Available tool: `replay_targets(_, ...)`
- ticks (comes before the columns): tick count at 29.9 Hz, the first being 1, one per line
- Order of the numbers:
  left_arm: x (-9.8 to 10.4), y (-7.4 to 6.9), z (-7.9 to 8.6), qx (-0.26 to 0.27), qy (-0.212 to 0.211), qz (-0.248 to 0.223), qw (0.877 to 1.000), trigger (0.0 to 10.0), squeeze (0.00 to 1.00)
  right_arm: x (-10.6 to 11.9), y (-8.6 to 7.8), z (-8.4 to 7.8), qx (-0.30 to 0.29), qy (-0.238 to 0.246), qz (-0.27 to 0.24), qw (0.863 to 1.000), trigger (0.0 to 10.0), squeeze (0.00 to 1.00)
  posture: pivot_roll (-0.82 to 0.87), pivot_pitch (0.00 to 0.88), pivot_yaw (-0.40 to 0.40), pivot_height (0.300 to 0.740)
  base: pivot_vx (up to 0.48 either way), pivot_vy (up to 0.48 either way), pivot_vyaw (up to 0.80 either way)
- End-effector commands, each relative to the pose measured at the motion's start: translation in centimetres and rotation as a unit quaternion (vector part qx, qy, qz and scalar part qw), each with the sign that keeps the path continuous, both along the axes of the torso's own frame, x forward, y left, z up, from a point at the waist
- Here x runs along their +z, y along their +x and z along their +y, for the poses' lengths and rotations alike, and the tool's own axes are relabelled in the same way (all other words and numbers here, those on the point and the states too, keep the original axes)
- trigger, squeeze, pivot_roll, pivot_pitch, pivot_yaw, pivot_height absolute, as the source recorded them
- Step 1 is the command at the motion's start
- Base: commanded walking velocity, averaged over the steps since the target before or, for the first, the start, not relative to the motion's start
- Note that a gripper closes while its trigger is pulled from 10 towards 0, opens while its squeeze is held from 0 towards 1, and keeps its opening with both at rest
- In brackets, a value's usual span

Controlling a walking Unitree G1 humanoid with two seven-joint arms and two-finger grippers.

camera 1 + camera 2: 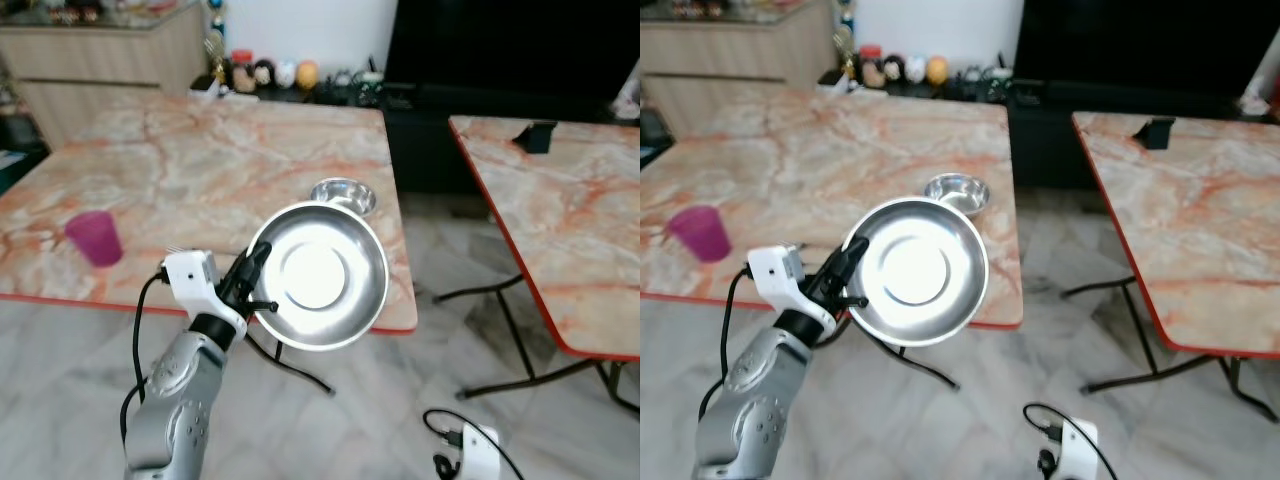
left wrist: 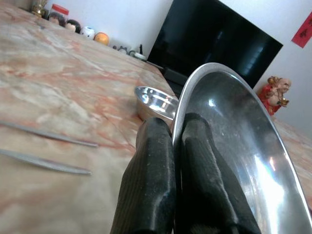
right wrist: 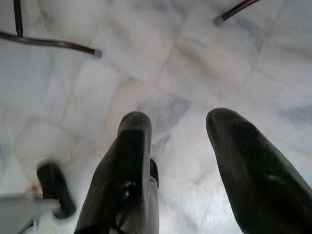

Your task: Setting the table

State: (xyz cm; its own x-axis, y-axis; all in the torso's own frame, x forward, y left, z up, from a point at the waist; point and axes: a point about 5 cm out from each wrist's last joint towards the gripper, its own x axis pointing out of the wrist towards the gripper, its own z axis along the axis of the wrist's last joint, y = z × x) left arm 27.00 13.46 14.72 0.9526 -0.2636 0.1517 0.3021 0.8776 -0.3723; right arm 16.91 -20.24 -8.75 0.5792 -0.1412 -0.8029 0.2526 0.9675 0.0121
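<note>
A round steel plate is held tilted, its face towards me, over the front right corner of the marble table. My left gripper is shut on the plate's left rim, one finger on each side of it. Just behind the plate a small steel bowl stands on the table. A purple cup stands near the table's front left edge. Two thin metal utensils lie flat on the tabletop. My right gripper hangs low over the floor, open and holding nothing.
A second marble table stands to the right, with a gap of marble floor and folding table legs between. A black TV and small figurines are at the back, and a wooden cabinet is back left.
</note>
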Motion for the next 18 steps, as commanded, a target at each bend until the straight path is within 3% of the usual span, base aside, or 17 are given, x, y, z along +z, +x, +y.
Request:
replay_targets(1, 1.14, 0.27, -0.43, -0.006, 0.004, -0.026, 1.0, 10.0, 0.0, 0.07, 0.18, 0.05, -0.003, 0.001, -0.003, 1.0, 10.0, 0.0, 0.09, 0.0, -0.065, 0.74, 0.0, 0.0, 0.0)
replay_targets(18, 1.13, 0.42, -1.03, -0.018, 0.013, -0.025, 0.999, 10.0, 0.0, 0.16, 0.37, 0.04, -0.003, 0.0, -0.005, 1.0, 10.0, 0.0, 0.08, 0.0, -0.062, 0.74, 0.0, 0.0, 0.0)
